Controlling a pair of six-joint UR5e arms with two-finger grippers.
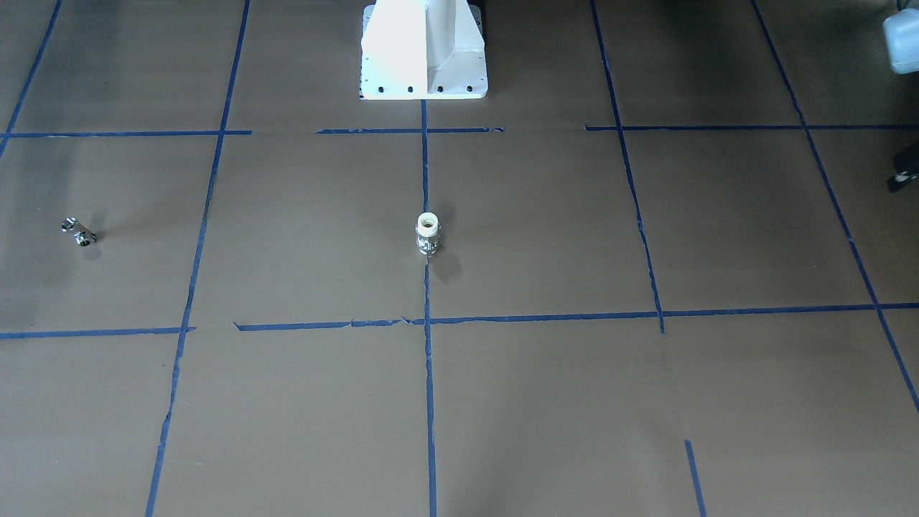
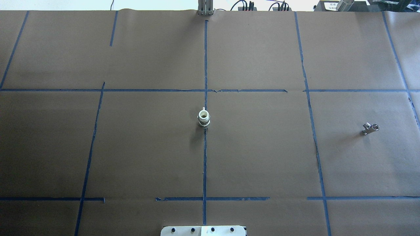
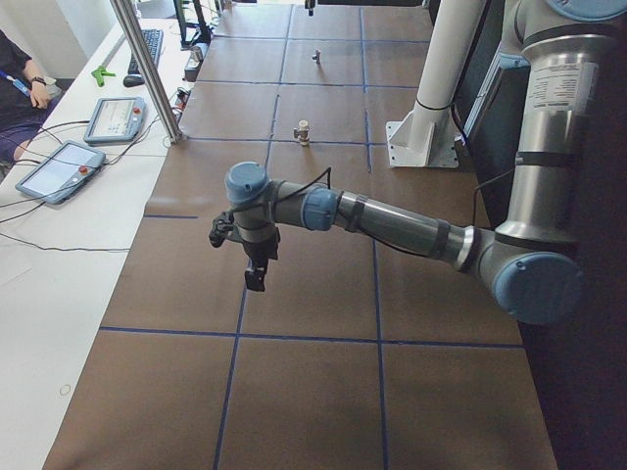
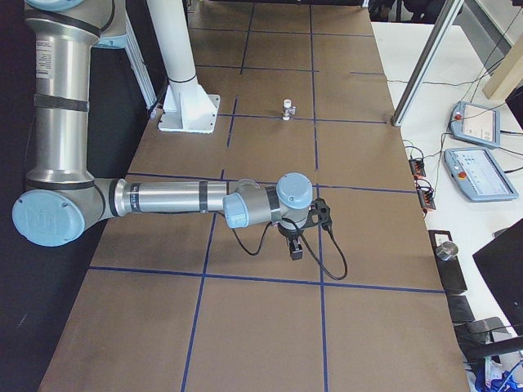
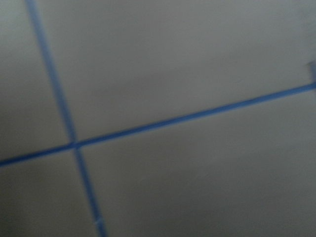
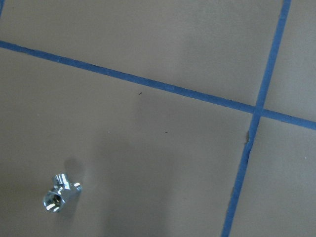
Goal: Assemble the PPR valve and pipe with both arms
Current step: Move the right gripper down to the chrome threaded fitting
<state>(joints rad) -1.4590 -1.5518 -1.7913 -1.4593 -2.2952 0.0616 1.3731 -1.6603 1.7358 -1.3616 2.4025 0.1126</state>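
Nearest you in the left side view, the left arm (image 3: 392, 220) reaches low across the brown surface (image 2: 262, 157) with its pincer (image 3: 255, 272) pointing down in the middle left of the frame. From that angle you cannot tell how far it is open, and nothing shows in it. Its wrist camera sees only paper and blue tape lines (image 5: 163, 123), so it hangs over a bare patch, well apart from both parts. In the right side view the right arm (image 4: 163, 198) is posed the same way, pincer (image 4: 295, 245) down at frame centre, its opening just as unreadable. Its wrist camera has the pipe (image 6: 60, 192) in the lower left corner, lying on its side with one open end towards the lens, so this arm looks placed to go for that piece first. Further out, the valve (image 2: 203, 119) stands upright on the centre tape line in the middle of the overhead view, white open end up, probably so that either arm can reach it. The pipe lies at the mid right of that view, well apart from the valve. Behind the valve is the white pedestal (image 1: 423, 50). A metal post (image 3: 147, 69) and the tablets (image 3: 115, 118) stand at the surface's edge, away from both reaches.
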